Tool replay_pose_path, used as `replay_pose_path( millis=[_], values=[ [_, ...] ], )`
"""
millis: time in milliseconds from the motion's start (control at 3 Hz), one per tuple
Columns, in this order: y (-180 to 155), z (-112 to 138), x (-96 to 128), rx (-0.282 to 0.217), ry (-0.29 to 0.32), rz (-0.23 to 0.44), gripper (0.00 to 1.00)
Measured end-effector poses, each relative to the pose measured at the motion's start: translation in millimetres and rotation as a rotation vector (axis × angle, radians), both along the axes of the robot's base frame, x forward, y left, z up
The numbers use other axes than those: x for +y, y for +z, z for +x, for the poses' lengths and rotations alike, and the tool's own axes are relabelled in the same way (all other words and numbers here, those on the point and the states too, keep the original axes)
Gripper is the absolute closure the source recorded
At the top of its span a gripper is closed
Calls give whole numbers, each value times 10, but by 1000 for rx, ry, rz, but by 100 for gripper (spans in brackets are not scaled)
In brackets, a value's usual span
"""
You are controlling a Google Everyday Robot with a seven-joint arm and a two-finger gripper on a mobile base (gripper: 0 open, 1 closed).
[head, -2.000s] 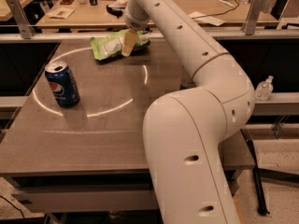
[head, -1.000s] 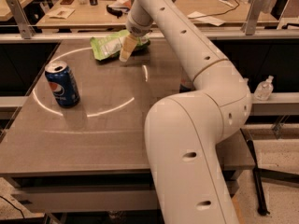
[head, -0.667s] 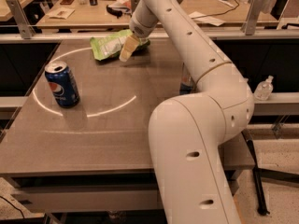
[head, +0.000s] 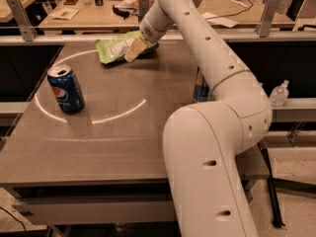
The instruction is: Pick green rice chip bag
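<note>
The green rice chip bag [head: 114,48] lies crumpled at the far side of the table, light green with white patches. My gripper [head: 135,49] is at the bag's right end, down on or against it, reaching in from the right at the end of the long white arm [head: 207,48]. The gripper covers the bag's right end. The bag looks to rest on the table top.
A blue Pepsi can [head: 65,89] stands upright at the left of the grey table [head: 113,147]. A slim silver-and-blue can [head: 200,90] stands mostly hidden behind the arm. A rail and cluttered desks lie beyond the far edge. A sanitizer bottle [head: 279,94] sits at the right.
The arm's upper links have swung a little to the right. The gripper has stayed at the bag's right end, and the bag has hardly moved.
</note>
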State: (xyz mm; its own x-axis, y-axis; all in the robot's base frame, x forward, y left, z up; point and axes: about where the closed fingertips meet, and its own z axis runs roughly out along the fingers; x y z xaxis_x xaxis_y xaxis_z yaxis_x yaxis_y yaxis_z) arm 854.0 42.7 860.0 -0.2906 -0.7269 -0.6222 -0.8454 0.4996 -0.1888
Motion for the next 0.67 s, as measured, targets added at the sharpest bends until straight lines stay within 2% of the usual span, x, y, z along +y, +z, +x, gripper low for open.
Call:
replay_pose_path(
  millis=[667],
  values=[
    [39,-11,3,10,-17,41,65]
  ],
)
